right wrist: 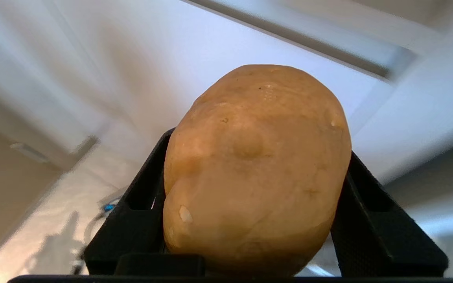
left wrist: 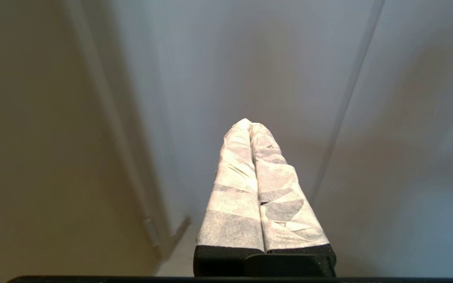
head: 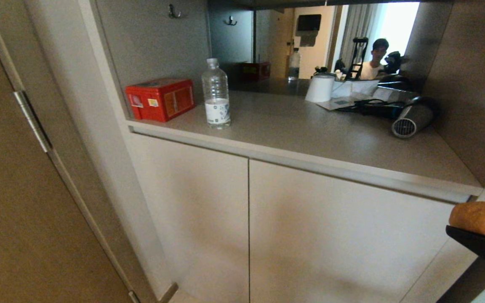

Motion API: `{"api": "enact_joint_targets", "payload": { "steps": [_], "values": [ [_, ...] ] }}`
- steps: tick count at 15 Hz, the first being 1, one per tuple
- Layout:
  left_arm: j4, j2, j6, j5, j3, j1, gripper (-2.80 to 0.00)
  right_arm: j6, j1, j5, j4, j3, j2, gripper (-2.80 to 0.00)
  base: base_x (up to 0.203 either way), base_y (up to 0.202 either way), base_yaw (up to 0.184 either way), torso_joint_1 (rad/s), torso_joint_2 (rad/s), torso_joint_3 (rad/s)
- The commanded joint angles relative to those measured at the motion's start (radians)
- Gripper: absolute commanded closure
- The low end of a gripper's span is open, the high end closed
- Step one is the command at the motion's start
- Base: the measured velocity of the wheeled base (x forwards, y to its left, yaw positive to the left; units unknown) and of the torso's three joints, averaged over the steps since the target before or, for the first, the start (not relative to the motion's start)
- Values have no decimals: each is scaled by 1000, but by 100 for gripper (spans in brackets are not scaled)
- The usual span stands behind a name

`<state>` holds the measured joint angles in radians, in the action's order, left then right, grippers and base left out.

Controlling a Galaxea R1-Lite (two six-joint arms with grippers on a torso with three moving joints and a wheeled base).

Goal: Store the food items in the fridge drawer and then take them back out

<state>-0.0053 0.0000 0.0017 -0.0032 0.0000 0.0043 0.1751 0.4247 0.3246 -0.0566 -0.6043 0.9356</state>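
Observation:
A tan-yellow potato, one of the food items, fills the right wrist view. My right gripper is shut on it, with a black finger on each side. In the head view the potato shows at the right edge, resting on a black finger, below the counter's front edge. My left gripper is shut, its white-wrapped fingers pressed together with nothing between them, in front of pale cabinet doors. The fridge drawer is out of view.
The counter carries a red box, a clear water bottle, a white roll and a hair dryer. Closed cabinet doors sit below. A tall door with metal hinges stands left. A person shows in the mirror.

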Motion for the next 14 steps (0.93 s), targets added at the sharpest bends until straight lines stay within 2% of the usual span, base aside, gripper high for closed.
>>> {"api": "enact_joint_targets", "payload": {
  "steps": [1, 10, 14],
  "values": [
    [-1, 0, 0, 0, 3, 0, 0, 1, 0, 2, 0, 3, -5, 0, -5, 2, -126, 3, 7, 2],
    [-1, 0, 0, 0, 3, 0, 0, 2, -1, 8, 0, 39, -5, 0, -2, 8, -175, 3, 3, 5],
    [-1, 0, 0, 0, 3, 0, 0, 36, -44, 8, 0, 37, 66, 0, 1, 6, -174, 0, 2, 1]
  ]
}}
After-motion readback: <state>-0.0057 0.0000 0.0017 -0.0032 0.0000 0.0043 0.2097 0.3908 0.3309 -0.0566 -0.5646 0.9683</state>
